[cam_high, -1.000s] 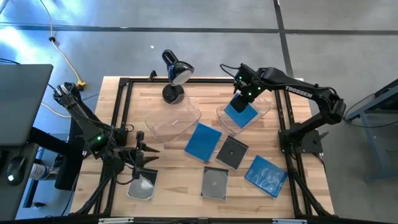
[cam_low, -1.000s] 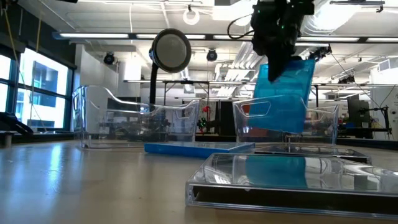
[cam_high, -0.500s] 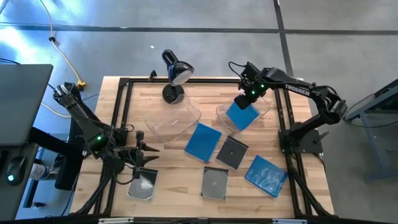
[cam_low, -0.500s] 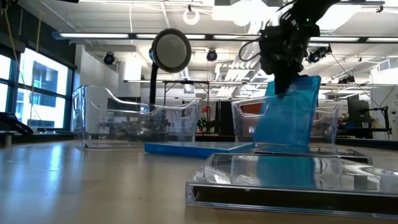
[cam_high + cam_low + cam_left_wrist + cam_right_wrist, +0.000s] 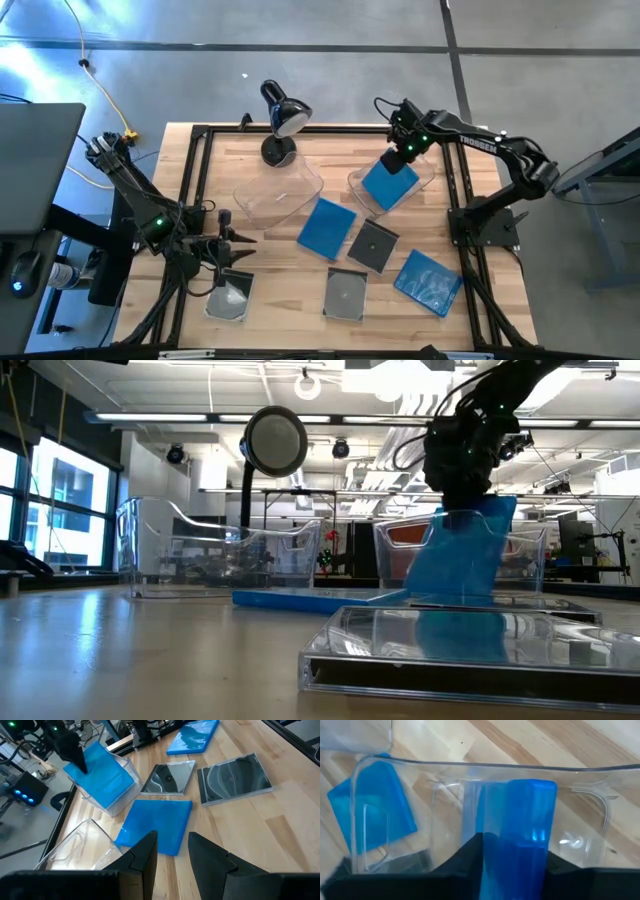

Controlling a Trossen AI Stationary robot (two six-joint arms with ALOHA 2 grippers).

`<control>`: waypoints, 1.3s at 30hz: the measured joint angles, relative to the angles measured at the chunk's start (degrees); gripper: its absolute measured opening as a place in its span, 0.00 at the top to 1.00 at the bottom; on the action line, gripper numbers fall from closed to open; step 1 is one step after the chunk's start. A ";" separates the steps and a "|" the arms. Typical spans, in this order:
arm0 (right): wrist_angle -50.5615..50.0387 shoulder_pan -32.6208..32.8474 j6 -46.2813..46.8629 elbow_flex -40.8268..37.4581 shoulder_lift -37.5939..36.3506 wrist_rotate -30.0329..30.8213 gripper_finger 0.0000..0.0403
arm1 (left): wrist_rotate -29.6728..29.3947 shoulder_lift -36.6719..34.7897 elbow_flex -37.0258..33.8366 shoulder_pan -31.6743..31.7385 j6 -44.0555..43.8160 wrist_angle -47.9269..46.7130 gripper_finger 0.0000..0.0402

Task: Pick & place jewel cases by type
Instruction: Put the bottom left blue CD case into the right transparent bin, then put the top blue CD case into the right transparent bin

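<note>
near edge: left gripper (image 5: 232,250) waits, fingers apart, over 1 grey case (image 5: 229,297) | far-right: right gripper (image 5: 403,152) starts releasing blue jewel case (image 5: 388,182), since 1 s ago lowered tilted into right bin (image 5: 428,172) | we judge release under way

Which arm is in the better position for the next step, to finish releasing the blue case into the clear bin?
The right arm. Its gripper is already opening around the blue jewel case tilted inside the right clear bin, so it likely only needs to open its jaws further. The left gripper waits at the table's other side, near a grey case.
</note>
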 joint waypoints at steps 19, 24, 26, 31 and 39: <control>2.06 3.29 5.09 -3.07 0.01 6.92 0.57 | -0.57 -0.01 0.00 0.02 0.00 0.02 0.73; 5.75 6.02 9.38 -8.27 0.01 8.06 0.57 | -0.57 -0.02 0.02 0.02 1.74 0.04 0.73; 7.16 6.69 11.45 -9.98 0.04 10.69 0.57 | -0.87 -0.01 0.02 0.00 2.55 0.15 0.73; 8.78 7.32 14.20 -12.75 0.08 18.91 0.57 | -1.52 0.00 0.02 0.02 2.82 0.48 0.73; 8.19 7.33 8.83 -7.24 -1.29 16.71 0.57 | -6.35 -0.02 0.02 0.02 2.82 0.52 0.73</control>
